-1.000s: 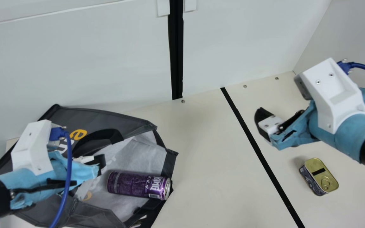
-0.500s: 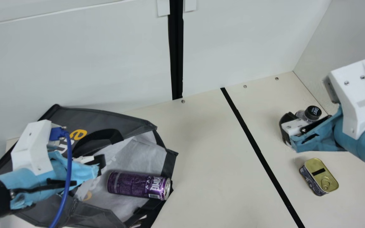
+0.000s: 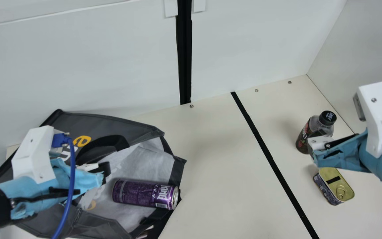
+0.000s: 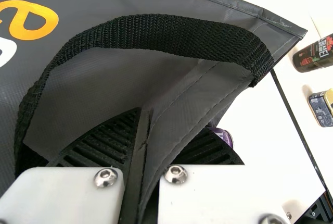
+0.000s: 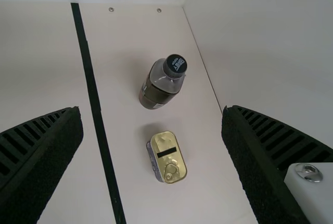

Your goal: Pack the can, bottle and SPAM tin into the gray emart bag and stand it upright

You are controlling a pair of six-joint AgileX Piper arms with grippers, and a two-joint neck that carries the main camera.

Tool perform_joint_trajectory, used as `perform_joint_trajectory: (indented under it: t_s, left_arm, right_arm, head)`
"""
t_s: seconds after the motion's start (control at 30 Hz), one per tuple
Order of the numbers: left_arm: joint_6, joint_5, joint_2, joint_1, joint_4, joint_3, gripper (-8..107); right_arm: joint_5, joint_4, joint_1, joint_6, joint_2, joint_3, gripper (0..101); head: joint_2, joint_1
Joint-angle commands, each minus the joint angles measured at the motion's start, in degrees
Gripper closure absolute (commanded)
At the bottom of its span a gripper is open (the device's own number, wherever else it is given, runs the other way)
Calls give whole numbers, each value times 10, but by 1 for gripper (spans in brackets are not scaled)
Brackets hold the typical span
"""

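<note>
The left gripper [image 4: 156, 125] pinched the bag [image 3: 138, 127], the can [image 3: 141, 193] near it. To fetch more, the right gripper [image 5: 151, 110], wide open and empty, likely needed to go down to the nearby bottle [image 5: 156, 92] or tin [image 5: 168, 156].

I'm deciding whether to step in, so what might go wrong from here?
The can lies at the open mouth of the gray bag, so it might roll out if the bag shifts. The left hand pinches only the bag's edge, which could slip during lifting. The bottle and SPAM tin stand close together, so the open right hand may nudge one while reaching for the other.
</note>
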Motion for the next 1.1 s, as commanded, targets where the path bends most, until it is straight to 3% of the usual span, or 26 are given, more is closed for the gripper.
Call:
perform_joint_trajectory:
  t_s: [0.0, 1.07]
  left_arm:
    - [0, 0, 0, 0, 0, 0, 107]
    - [0, 0, 0, 0, 0, 0, 107]
  right_arm:
    - [0, 4, -11, -2, -3, 4, 6]
    - [0, 135, -212, -113, -83, 54, 6]
  head:
    - [0, -13]
    - [0, -13]
